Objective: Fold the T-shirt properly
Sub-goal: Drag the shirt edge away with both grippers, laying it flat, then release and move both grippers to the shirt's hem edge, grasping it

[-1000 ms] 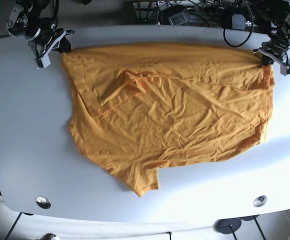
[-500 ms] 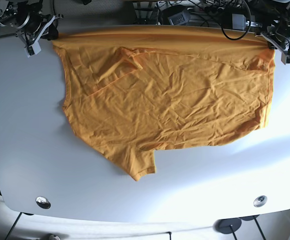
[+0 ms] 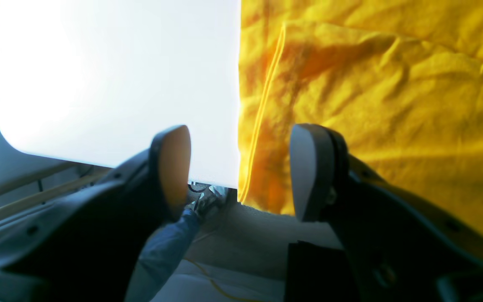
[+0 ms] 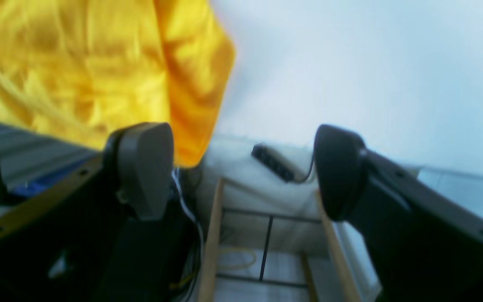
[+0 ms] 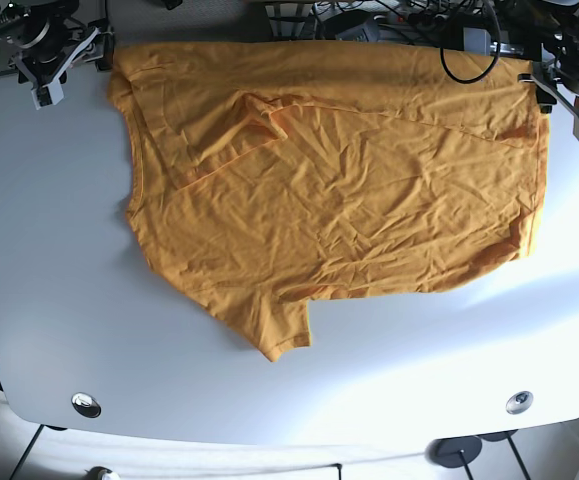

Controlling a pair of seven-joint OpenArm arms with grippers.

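The orange T-shirt [image 5: 329,190] lies spread and creased on the white table [image 5: 49,260], one sleeve [image 5: 274,335] pointing to the front. Its far hem reaches the table's back edge. My left gripper [image 5: 561,95] stands open at the shirt's far right corner; in the left wrist view its fingers [image 3: 174,167] straddle the hem [image 3: 262,117] without closing on it. My right gripper [image 5: 67,62] stands open beside the far left corner. In the right wrist view that shirt corner [image 4: 191,126] droops over the table edge just past the open gripper [image 4: 241,176].
Cables and boxes [image 5: 409,25] crowd the space behind the table's far edge. Two round metal fittings [image 5: 86,404] [image 5: 518,402] sit near the front edge. Below the far edge I see a wooden frame [image 4: 212,235] and a power strip [image 4: 275,163].
Both arms dragged the shirt's far hem toward the back edge of the table, then let go. The whole shirt slid back and both grippers now stand open.
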